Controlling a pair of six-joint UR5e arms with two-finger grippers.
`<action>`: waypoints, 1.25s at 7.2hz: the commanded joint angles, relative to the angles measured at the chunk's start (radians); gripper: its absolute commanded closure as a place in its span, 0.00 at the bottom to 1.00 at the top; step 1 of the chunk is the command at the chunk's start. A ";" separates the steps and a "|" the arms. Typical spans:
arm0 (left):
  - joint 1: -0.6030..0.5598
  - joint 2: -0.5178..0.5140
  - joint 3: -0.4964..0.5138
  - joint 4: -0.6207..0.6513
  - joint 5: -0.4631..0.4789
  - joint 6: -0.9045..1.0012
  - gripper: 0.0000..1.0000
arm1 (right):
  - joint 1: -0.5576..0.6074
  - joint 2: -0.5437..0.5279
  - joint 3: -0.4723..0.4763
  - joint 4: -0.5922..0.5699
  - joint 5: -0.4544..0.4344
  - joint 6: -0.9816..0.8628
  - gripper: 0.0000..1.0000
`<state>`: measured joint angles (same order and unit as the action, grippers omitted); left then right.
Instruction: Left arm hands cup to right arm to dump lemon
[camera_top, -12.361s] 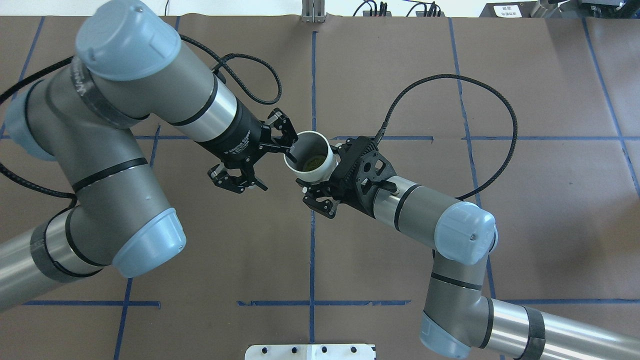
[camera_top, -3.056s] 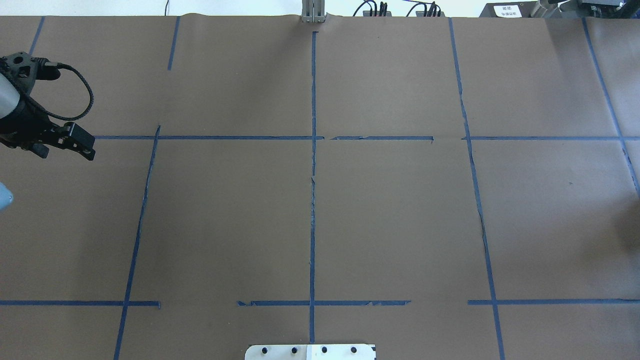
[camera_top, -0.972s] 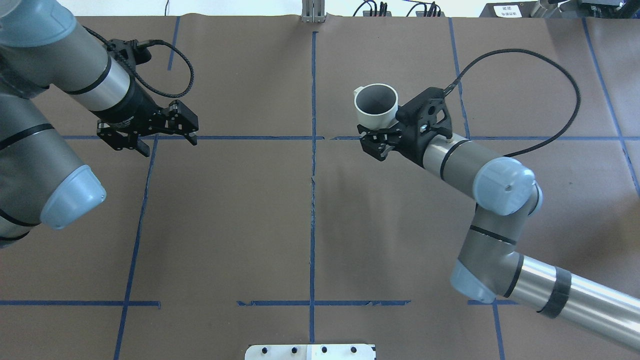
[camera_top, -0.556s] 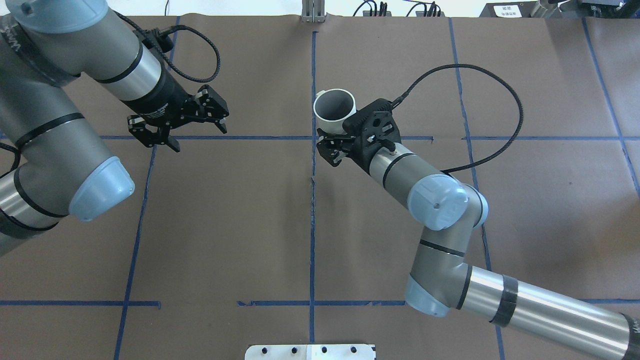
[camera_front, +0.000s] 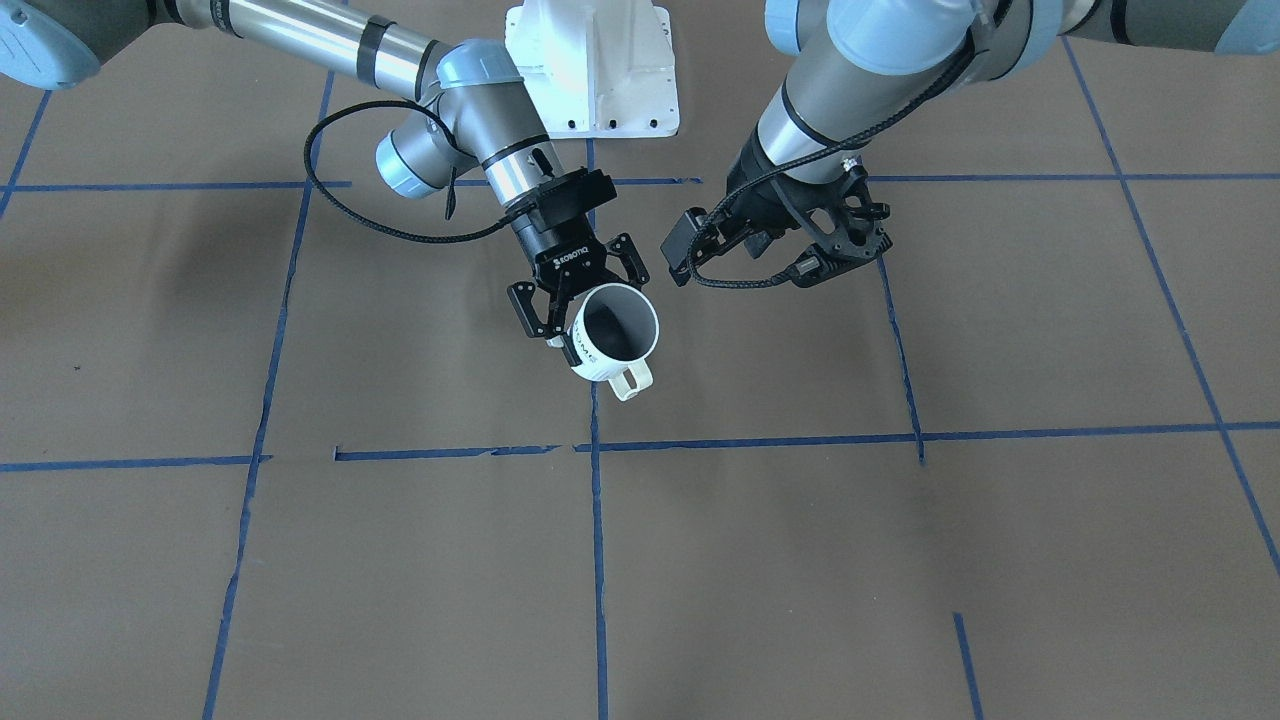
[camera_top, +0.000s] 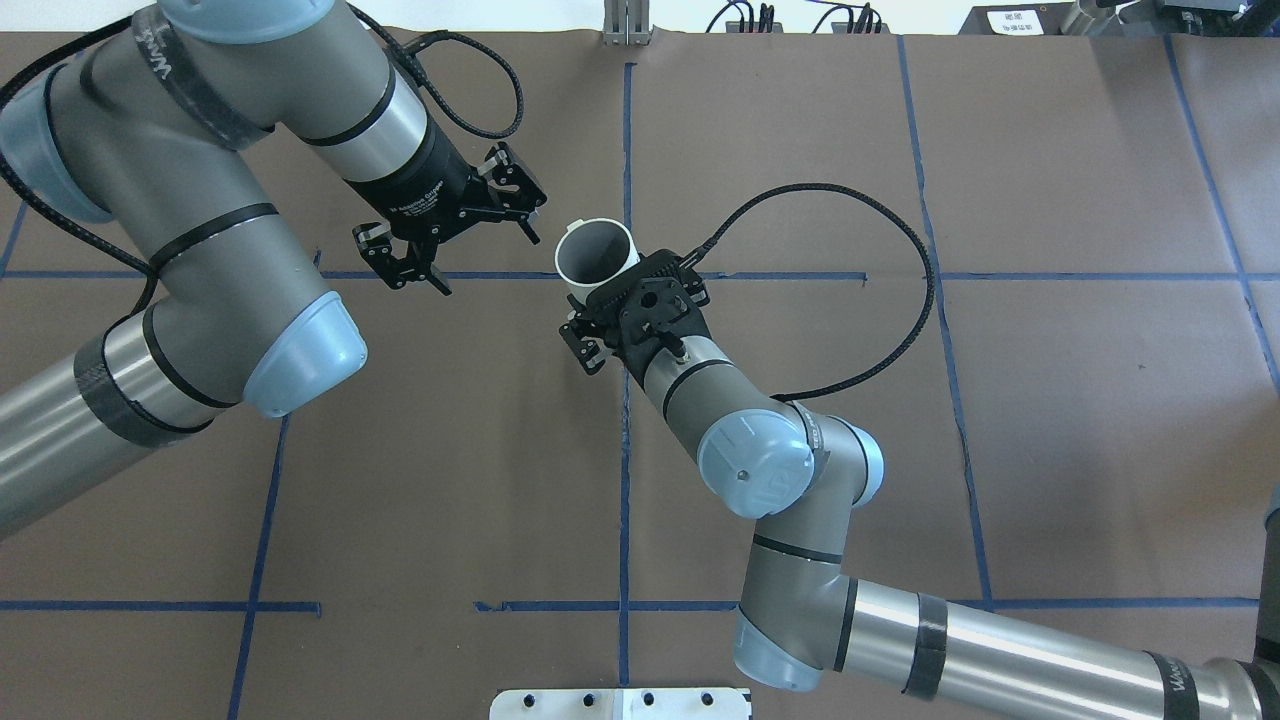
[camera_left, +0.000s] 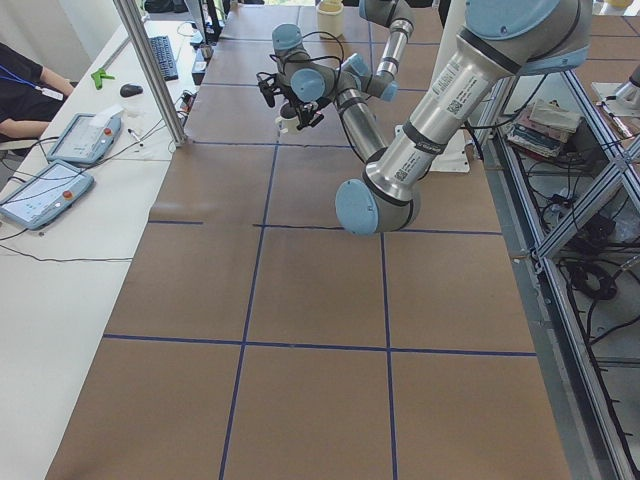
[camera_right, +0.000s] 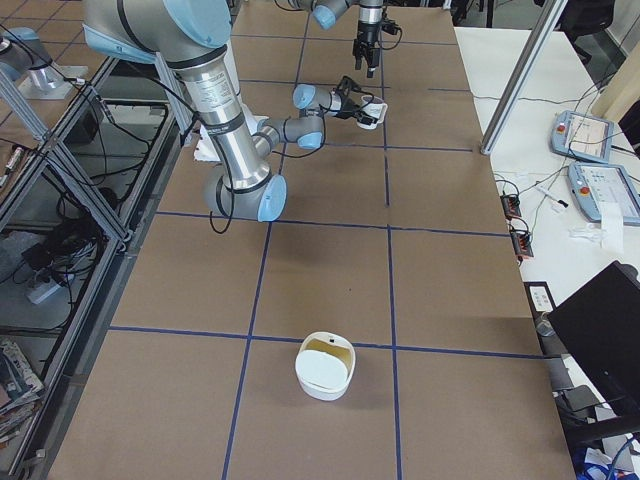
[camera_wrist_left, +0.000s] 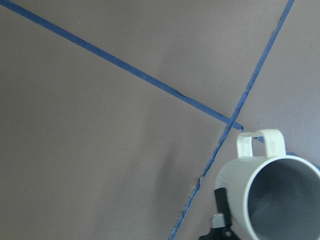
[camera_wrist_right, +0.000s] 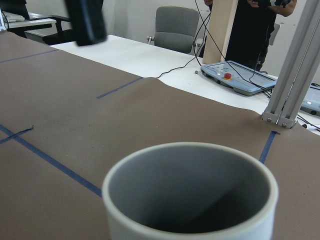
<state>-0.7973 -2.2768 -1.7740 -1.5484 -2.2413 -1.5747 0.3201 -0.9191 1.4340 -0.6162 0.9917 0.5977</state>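
Silver-grey right arm (camera_top: 762, 462) comes in from the near right corner of the brown paper-covered tabletop (camera_top: 1100, 450), elbow bent, forearm reaching to the middle. Its black ROBOTIQ-lettered gripper (camera_front: 583, 298) clamps the white smooth mug (camera_front: 612, 337) by the sides, mouth up, handle toward the far edge. Silver-grey left arm (camera_top: 200, 200) angles in from the left edge. Its black open-frame gripper (camera_top: 487, 262) has fingers spread wide, just beside the mug, not touching.

The cup (camera_wrist_right: 190, 197) is cut off by the right wrist view's bottom edge.
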 joint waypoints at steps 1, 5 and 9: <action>0.016 -0.001 0.021 -0.005 0.005 -0.004 0.00 | -0.052 0.005 0.003 0.001 -0.091 -0.003 0.49; 0.061 0.000 0.022 -0.005 0.008 -0.011 0.06 | -0.073 0.025 0.003 -0.002 -0.102 -0.004 0.49; 0.070 0.006 0.024 -0.005 0.023 -0.010 0.49 | -0.078 0.039 0.002 -0.002 -0.100 -0.004 0.48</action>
<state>-0.7282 -2.2717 -1.7513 -1.5544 -2.2210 -1.5843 0.2444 -0.8866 1.4359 -0.6182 0.8912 0.5943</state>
